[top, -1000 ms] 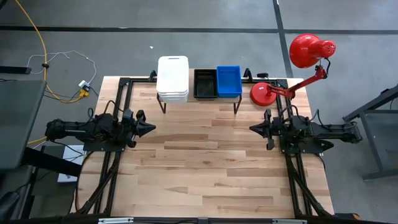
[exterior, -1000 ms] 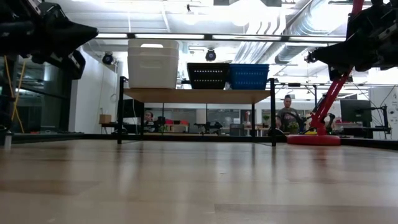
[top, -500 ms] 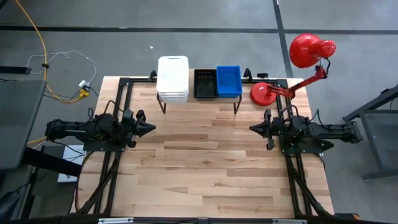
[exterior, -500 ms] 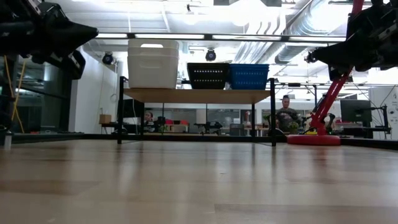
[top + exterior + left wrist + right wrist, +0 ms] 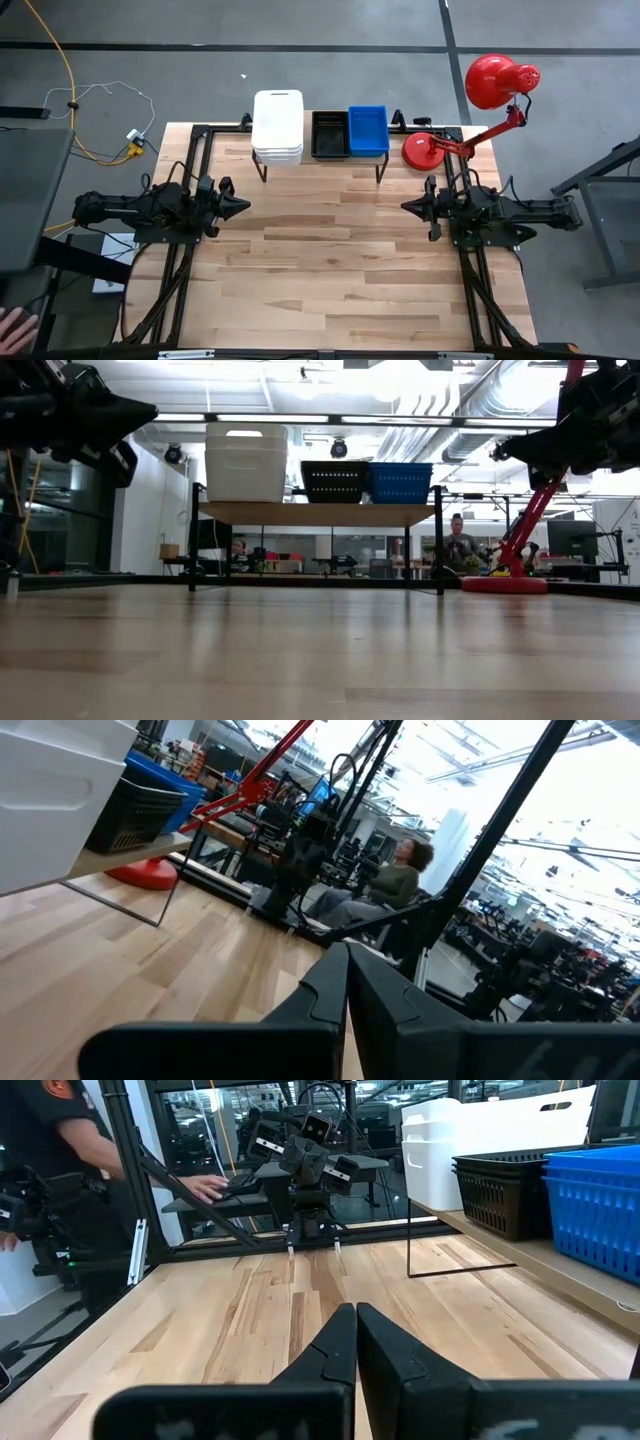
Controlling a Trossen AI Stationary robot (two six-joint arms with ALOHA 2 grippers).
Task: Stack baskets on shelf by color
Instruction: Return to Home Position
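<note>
While left jaws and right jaws hang pressed together at the tabletop's (image 5: 330,260) opposite sides, the stacked white baskets (image 5: 277,125), black basket (image 5: 330,134) and blue basket (image 5: 368,130) line the shelf (image 5: 320,513).

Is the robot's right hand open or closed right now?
Shut. In its own wrist view, the right hand has its two dark fingers pressed together along a thin seam, with nothing between them.
</note>
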